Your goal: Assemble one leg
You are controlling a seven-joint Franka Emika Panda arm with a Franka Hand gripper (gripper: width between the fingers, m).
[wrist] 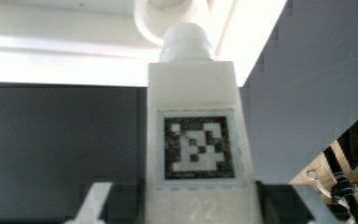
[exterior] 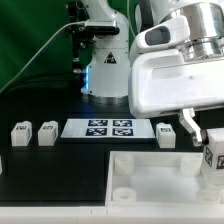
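Leg [wrist: 199, 120], a small white tagged plastic block, clamped between the closed end effector's [wrist: 190, 206] fingers.
Held above the large white tray-like part [exterior: 150, 158], apparently ready for socketing.

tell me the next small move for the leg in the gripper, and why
Probably lower the leg slowly toward the white tray-like part and line it up with a corner socket. The gripper is shut on the leg, upright, and it hangs over that part at the exterior view's right, apparently not seated. The socket beneath is hidden, so small steps seem wise.
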